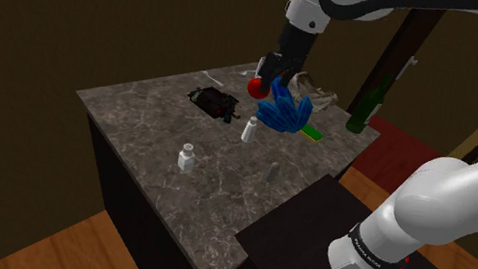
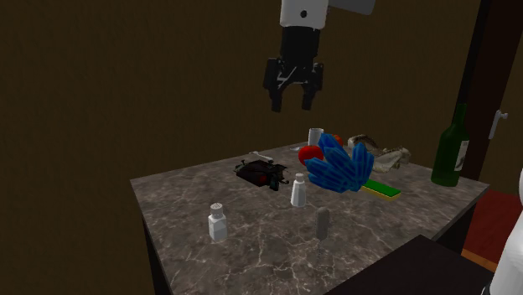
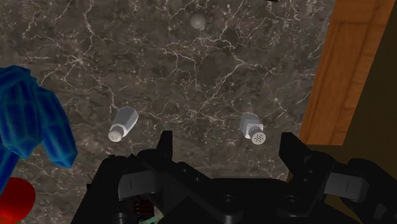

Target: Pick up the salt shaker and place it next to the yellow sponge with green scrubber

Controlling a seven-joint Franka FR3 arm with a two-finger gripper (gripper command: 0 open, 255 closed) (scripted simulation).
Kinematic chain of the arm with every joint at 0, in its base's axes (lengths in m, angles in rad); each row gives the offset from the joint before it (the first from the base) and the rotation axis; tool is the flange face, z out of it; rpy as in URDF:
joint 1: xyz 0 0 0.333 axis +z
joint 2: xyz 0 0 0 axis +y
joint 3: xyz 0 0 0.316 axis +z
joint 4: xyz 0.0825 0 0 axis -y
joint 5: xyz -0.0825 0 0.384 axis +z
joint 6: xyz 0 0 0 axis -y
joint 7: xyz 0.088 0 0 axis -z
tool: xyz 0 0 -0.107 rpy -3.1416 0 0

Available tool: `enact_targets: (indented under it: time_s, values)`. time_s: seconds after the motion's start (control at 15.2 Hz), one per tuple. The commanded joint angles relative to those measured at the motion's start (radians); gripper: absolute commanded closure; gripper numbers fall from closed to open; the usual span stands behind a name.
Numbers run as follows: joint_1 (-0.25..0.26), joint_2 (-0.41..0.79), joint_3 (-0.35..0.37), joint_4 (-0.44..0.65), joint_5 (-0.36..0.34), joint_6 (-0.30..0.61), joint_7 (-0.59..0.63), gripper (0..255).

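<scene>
Nothing is lifted yet. At the second exterior view's left a squat white shaker [image 2: 218, 224] stands on the worktop [image 2: 251, 251]; a taller shaker [image 2: 297, 191] stands farther right, near a blue object [image 2: 339, 165]. Which holds salt cannot be told. The gripper [image 2: 291, 105] is held wide open and empty, high above. The sponge [image 2: 381, 188] lies just right of the blue object; grasping, carrying and placing remain.

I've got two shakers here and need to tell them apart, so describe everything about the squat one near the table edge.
The squat shaker looks white to pale grey: a broad body, a narrower neck and a round cap with small holes on top. It stands upright on the dark marbled table, alone, touching only the tabletop. The taller shaker stands farther in, and the open gripper hangs high above, well clear of it.
</scene>
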Motion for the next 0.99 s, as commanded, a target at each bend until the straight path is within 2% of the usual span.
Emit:
enact_targets:
  time_s: [0.0, 0.46, 0.92]
  values:
    - [0.004, 0.064, 0.031, 0.0, 0.001, 0.059, 0.032, 0]
    - [0.007, 0.305, 0.12, 0.053, -0.041, 0.223, 0.149, 0]
    - [0.026, 0.579, 0.173, 0.168, -0.154, 0.342, 0.296, 0]
